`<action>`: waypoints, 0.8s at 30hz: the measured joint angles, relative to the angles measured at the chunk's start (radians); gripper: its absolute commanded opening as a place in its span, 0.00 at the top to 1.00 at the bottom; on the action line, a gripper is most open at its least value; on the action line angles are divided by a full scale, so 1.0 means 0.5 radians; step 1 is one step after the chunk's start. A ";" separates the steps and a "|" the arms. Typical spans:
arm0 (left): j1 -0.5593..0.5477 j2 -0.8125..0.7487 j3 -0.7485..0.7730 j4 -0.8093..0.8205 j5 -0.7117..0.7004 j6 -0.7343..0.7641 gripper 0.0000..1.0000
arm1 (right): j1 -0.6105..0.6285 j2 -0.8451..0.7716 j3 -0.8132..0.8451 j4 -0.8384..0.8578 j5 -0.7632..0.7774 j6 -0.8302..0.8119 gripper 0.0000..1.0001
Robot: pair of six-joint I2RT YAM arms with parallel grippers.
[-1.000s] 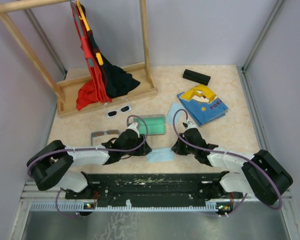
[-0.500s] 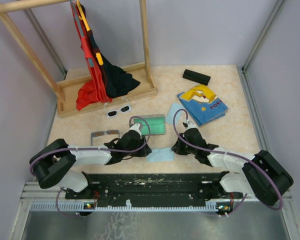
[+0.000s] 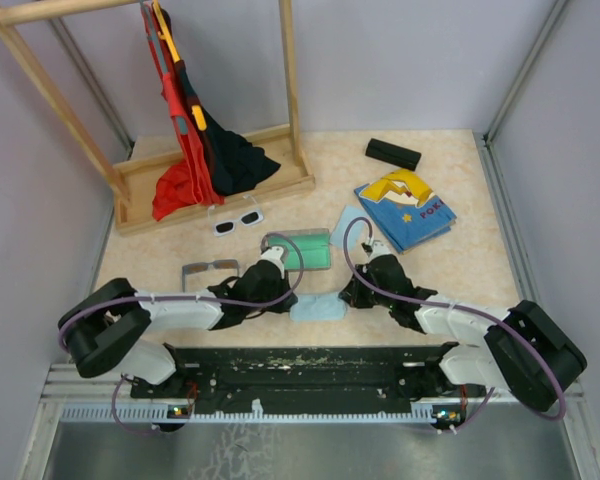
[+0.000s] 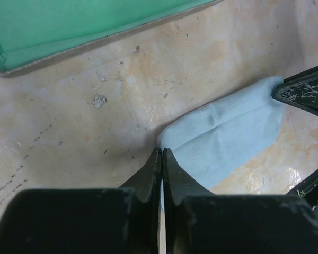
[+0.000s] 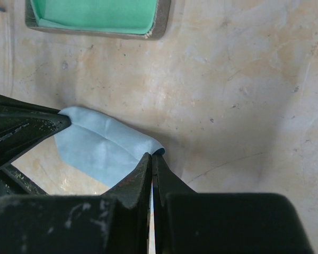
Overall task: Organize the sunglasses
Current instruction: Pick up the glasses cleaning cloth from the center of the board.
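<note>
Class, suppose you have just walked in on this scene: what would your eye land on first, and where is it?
Both arms meet at the near middle of the table, the left gripper and right gripper each shut on one end of a blue cloth. Just behind it lies an open green-lined case. At the back left, bright red and black clothes hang on a wooden rack.
</note>
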 measured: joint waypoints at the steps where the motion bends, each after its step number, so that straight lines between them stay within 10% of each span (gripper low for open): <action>1: 0.000 -0.009 0.000 -0.002 -0.008 0.020 0.97 | 0.000 0.000 0.000 0.011 -0.003 0.001 1.00; 24: 0.133 -0.205 0.015 0.073 -0.273 0.261 0.97 | -0.002 0.276 0.320 0.229 0.103 0.059 1.00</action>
